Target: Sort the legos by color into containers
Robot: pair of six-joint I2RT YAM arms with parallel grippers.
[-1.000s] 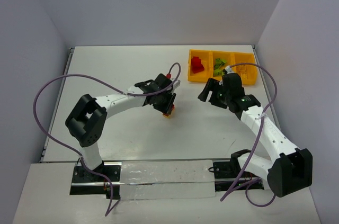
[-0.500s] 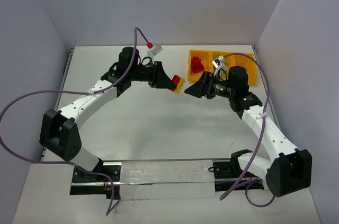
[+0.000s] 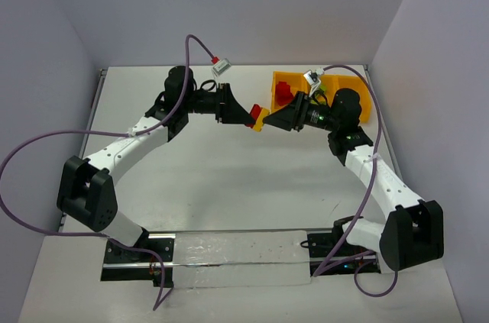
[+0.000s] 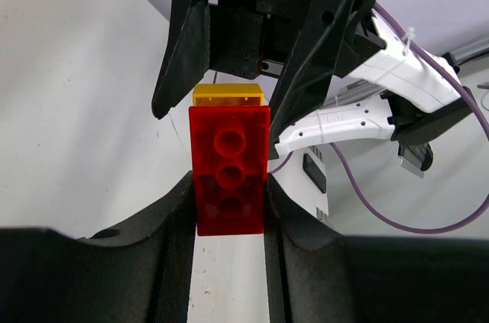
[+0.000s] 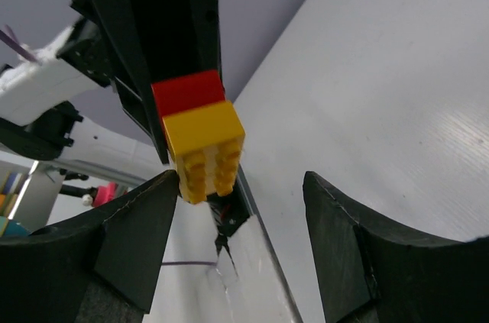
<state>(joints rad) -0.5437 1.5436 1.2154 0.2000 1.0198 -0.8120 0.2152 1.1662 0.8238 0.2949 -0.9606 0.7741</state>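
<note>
My left gripper (image 3: 250, 114) is shut on a stacked pair of bricks (image 3: 260, 117), held in the air left of the tray. In the left wrist view its fingers (image 4: 176, 216) clamp the red brick (image 4: 229, 170), with the yellow brick (image 4: 228, 95) on the far end. My right gripper (image 3: 276, 119) is open and faces the pair. In the right wrist view its jaws (image 5: 237, 224) stand wide on either side of the yellow brick (image 5: 205, 147), which sits close to the left finger. The orange-yellow tray (image 3: 276, 77) holds red bricks (image 3: 284, 94) in its left compartment.
The right arm (image 3: 348, 121) covers most of the tray's middle and right compartments. Purple cables loop above both arms. Grey walls stand close behind and to the right of the tray.
My left arm has lifted the red-yellow pair almost straight up off the table. My right gripper has turned and moved left until its open jaws straddle the yellow end.
</note>
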